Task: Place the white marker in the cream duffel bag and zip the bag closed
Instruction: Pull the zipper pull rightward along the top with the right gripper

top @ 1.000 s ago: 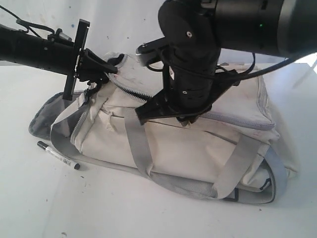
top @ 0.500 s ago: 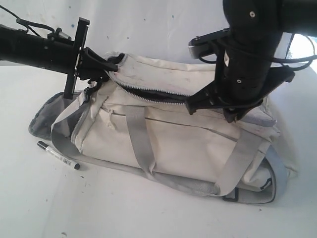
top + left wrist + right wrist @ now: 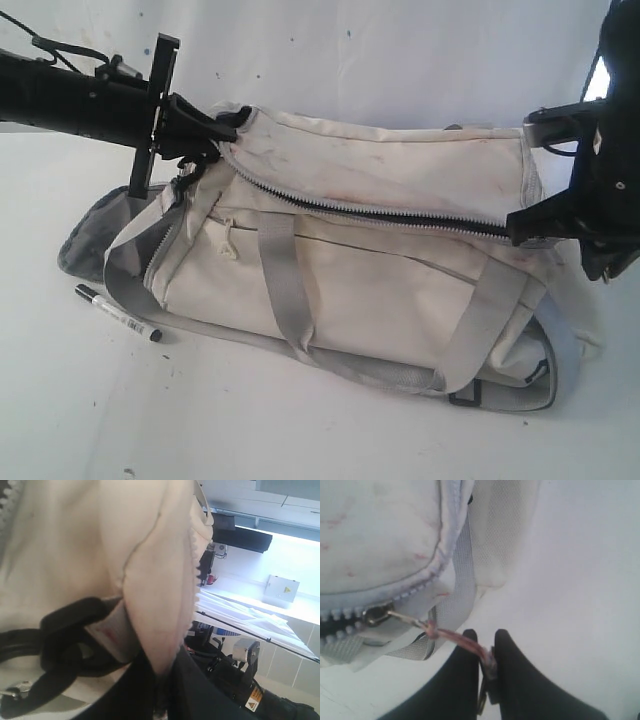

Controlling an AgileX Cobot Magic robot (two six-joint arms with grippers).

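Note:
The cream duffel bag lies on its side on the white table. The white marker rests on the table in front of the bag's left end, outside the bag. My left gripper is shut on the cream fabric at the bag's upper left end, which is pinched between its dark fingers. My right gripper is at the bag's right end, shut on the pinkish zipper pull cord. The cord runs taut to the metal slider. A dark gap shows along the zipper across the bag's top.
The grey shoulder strap loops onto the table in front of the bag's right end. A grey pad sticks out behind its left end. A black strap clip hangs by my left gripper. The left arm crosses above the table.
My right gripper has moved from the middle of the bag's top to its right end, taking the zipper pull along, and the dark gap has lengthened behind it. The left gripper and marker are unmoved.

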